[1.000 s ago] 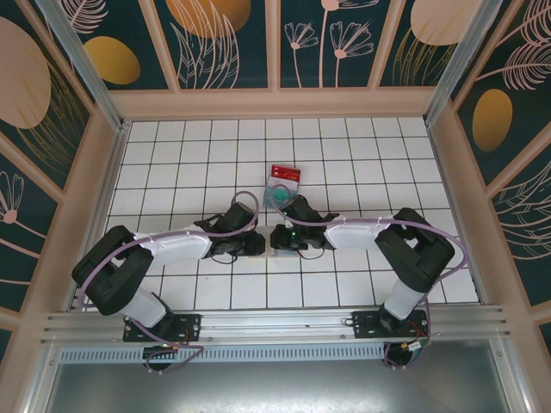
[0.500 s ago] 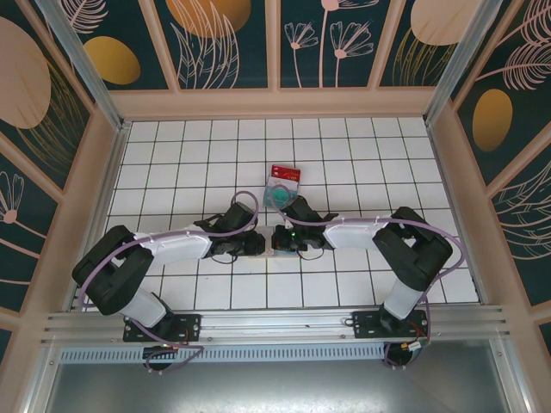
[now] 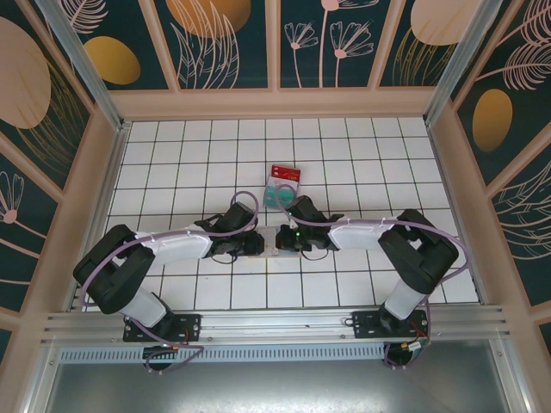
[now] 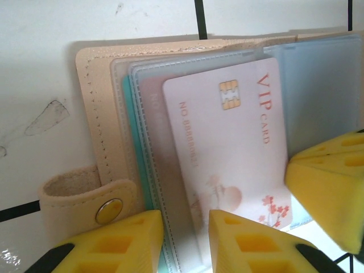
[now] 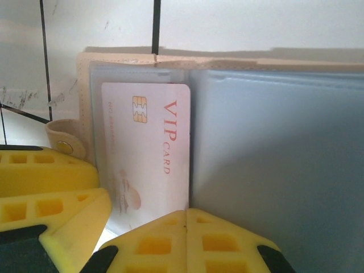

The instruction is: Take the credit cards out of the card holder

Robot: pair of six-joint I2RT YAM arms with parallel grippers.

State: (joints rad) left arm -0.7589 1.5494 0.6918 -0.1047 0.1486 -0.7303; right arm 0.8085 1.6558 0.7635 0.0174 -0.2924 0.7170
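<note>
Tan holder [image 4: 91, 114]: a whitish card [image 4: 227, 153] and more behind it, one teal, inside; red card [image 3: 285, 173], teal card [image 3: 277, 196] outside.

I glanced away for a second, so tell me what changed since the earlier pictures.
The right fingers closed together at the lower edge of the VIP card. The left fingers, card holder, red card and teal card stayed put.
</note>
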